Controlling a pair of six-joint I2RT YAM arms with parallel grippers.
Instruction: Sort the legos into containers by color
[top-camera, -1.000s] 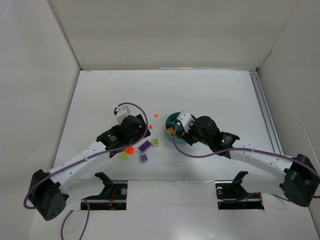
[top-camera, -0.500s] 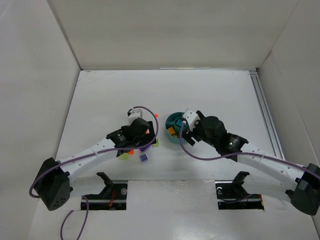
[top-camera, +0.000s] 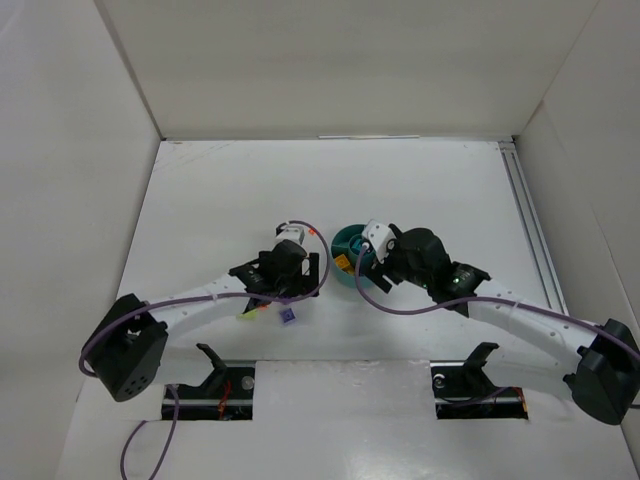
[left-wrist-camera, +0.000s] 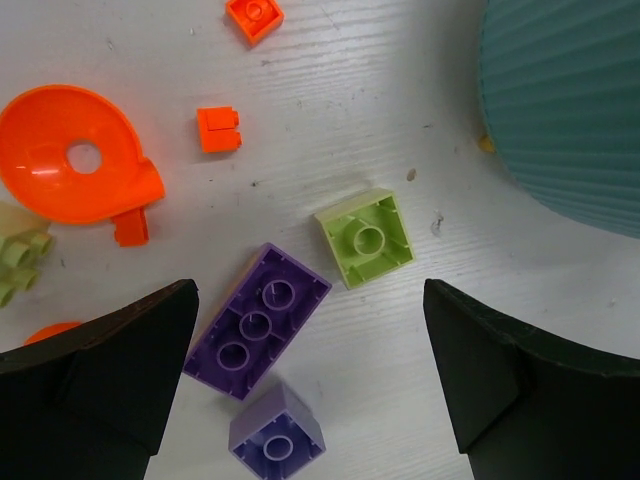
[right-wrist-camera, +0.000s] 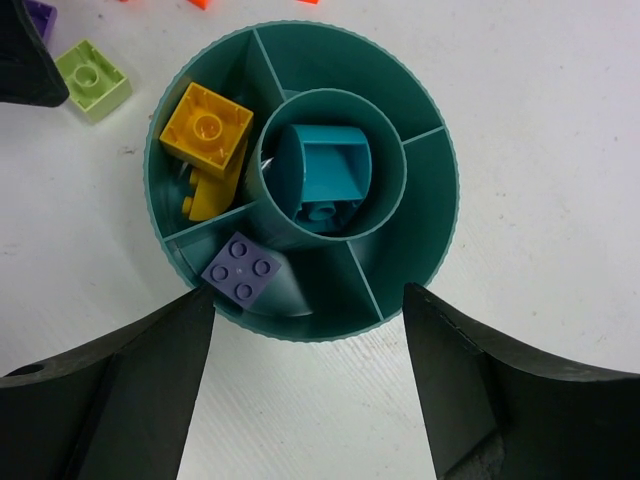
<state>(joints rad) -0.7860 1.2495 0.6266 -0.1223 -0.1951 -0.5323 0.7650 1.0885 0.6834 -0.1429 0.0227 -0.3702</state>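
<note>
Hovering with left gripper (left-wrist-camera: 310, 375) over white table (left-wrist-camera: 350, 100), jaws spread wide, gripping nothing. Below and between them: long purple brick (left-wrist-camera: 257, 320), underside up, small lilac brick (left-wrist-camera: 277, 435) just beside it, lime green brick (left-wrist-camera: 365, 238) near ribbed wall of teal dish (left-wrist-camera: 560, 110). Farther off: orange scoop piece (left-wrist-camera: 75, 150), two small orange bits (left-wrist-camera: 218, 128). Hanging right gripper (right-wrist-camera: 305, 400) above dish, jaws likewise wide apart, empty. Sorted in dish: yellow brick (right-wrist-camera: 205, 128) in one wedge, purple square brick (right-wrist-camera: 241, 268) in neighbouring wedge, teal piece (right-wrist-camera: 325, 165) in centre cup.

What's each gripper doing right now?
Left gripper: open, empty, above loose legos.
Right gripper: open, empty, above the dish.
</note>
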